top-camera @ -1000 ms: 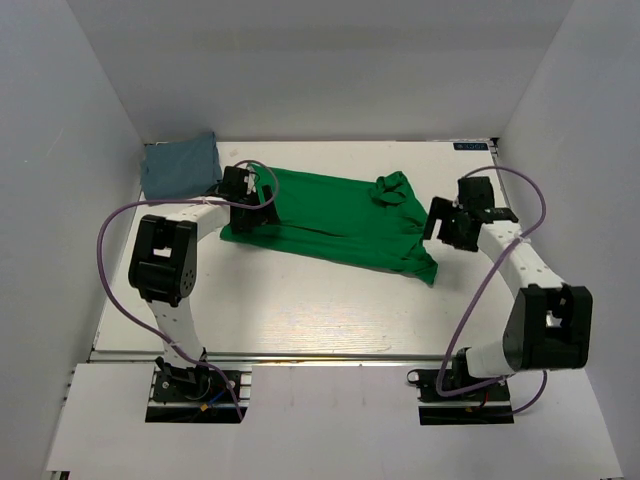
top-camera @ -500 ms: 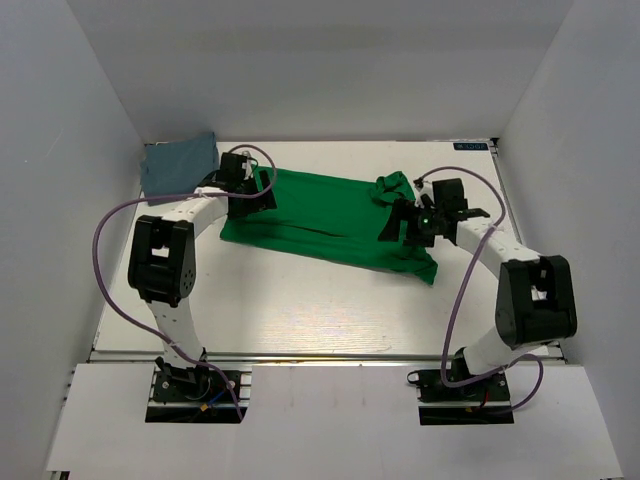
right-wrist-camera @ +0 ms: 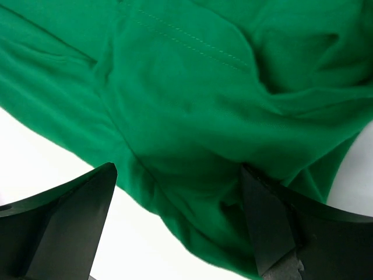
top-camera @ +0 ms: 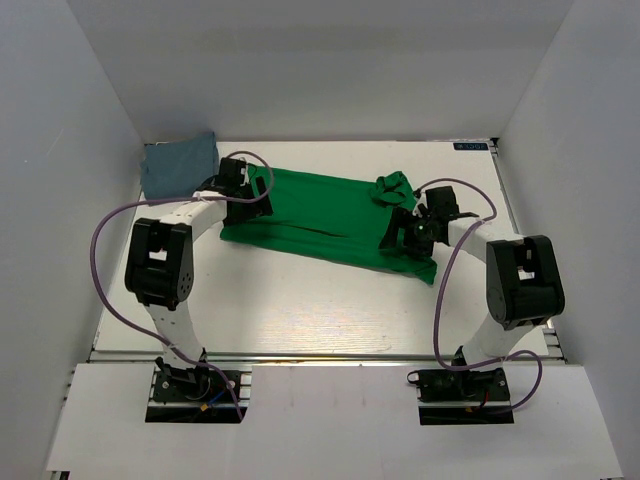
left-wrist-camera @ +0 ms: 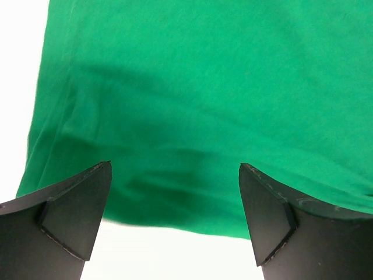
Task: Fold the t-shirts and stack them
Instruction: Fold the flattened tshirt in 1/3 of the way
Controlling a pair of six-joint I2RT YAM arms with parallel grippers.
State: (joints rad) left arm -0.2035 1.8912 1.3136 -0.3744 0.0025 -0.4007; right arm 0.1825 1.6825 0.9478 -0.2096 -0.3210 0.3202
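The bright green t-shirt (top-camera: 330, 220) lies spread across the middle of the white table, with a bunched sleeve at its far right. The slate grey-blue t-shirt (top-camera: 180, 165) lies folded in the far left corner. My left gripper (top-camera: 243, 193) is open at the green shirt's left end; the left wrist view shows the cloth (left-wrist-camera: 192, 105) between its spread fingers, with the shirt's near edge running between them. My right gripper (top-camera: 408, 233) is open low over the shirt's right end; the right wrist view shows rumpled green cloth (right-wrist-camera: 192, 111) between its fingers.
White walls enclose the table on the left, back and right. A small dark label (top-camera: 471, 146) sits at the back right edge. Bare table (top-camera: 300, 300) stretches between the shirt and the arm bases.
My right gripper has moved left from beside the shirt onto its right end. My left gripper has shifted slightly back along the shirt's left edge.
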